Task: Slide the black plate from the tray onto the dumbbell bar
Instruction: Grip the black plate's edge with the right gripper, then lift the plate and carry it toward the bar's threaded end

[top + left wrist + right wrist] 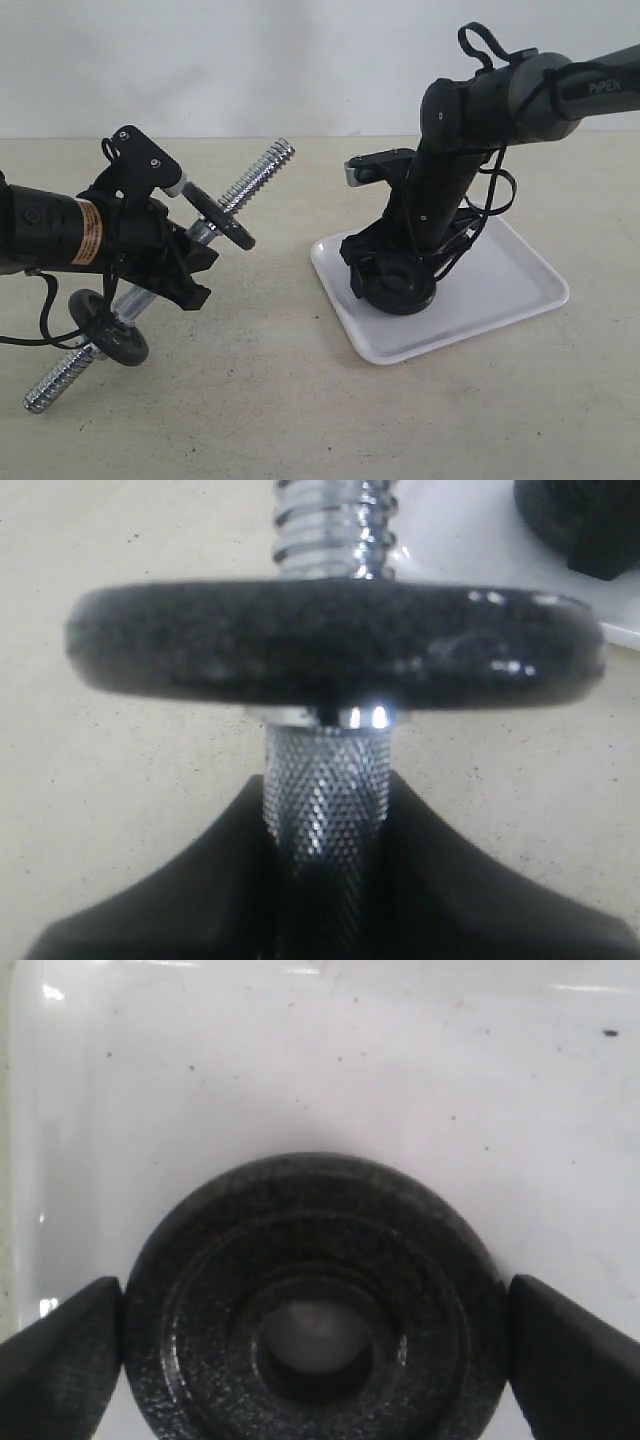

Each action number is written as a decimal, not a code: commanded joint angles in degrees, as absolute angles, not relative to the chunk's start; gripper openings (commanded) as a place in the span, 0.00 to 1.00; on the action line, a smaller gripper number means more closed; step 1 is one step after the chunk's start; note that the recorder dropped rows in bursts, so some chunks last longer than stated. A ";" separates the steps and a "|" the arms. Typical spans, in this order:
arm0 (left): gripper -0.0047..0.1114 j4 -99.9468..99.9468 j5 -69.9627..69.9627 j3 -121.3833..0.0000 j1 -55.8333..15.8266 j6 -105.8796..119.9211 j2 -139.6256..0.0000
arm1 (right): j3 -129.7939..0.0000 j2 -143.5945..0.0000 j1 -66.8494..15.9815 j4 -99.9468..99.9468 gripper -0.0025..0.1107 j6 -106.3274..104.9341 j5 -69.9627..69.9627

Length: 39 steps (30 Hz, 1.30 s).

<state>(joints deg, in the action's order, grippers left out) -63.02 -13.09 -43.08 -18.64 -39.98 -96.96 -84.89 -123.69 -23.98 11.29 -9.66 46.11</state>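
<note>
Jaws of the right gripper [315, 1290] stood wide astride the black plate [310, 1210], flat on the tray [300, 1050], grip unconfirmed, while the left gripper [325, 825] clamped the dumbbell bar [325, 775]: pickup stage, with lifting and hole-to-thread alignment judged next.

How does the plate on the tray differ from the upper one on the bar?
The tray plate lies flat on the tray, hole empty, gripped by the right gripper; the bar plate sits tilted, raised, threaded on the dumbbell bar the left gripper holds. Both are black discs.
</note>
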 commanded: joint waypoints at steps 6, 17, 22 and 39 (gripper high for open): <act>0.08 -61.60 -19.66 -45.39 -18.58 -40.19 -93.70 | -84.11 -117.72 -24.00 12.01 0.02 -11.09 43.96; 0.08 -64.31 -19.66 -45.39 -18.58 -40.19 -93.70 | -84.11 -107.65 -24.00 11.17 0.02 -11.09 43.96; 0.08 -67.53 -19.66 -45.39 -18.58 -40.19 -93.70 | -84.11 -104.71 -24.00 11.40 0.02 -11.09 44.80; 0.08 -73.03 -21.40 -45.28 -18.58 -32.72 -93.70 | -84.11 -102.42 -23.90 33.26 0.02 -24.65 48.61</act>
